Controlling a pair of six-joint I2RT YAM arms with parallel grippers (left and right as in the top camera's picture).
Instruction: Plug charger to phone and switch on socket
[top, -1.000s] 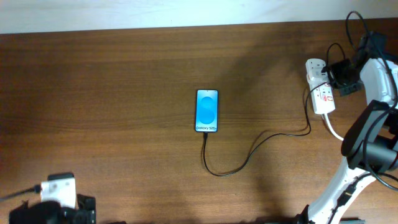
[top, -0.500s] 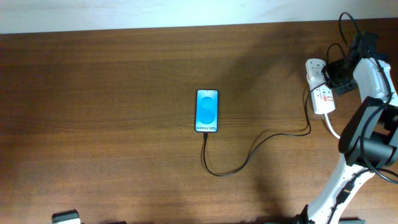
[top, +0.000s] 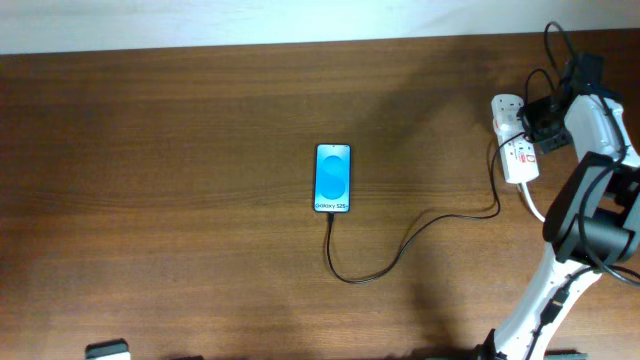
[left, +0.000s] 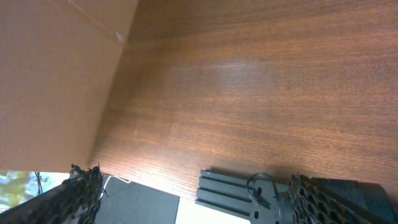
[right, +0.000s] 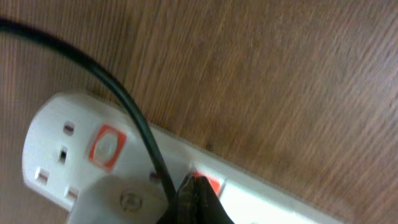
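The phone lies mid-table, blue screen up. The thin black charger cable runs from its near end in a loop toward the white socket strip at the far right. My right gripper is over the strip. In the right wrist view its shut fingertips press on a red switch of the strip, beside the black cable and a white plug. My left gripper is open and empty at the table's near edge.
The strip's thick white cord leads off toward the right arm's base. A second red switch and an unused outlet lie at the strip's end. A cardboard wall stands beside the left gripper.
My left arm has drawn back out of the overhead view at the bottom left. My right gripper has come down slightly over the socket strip.
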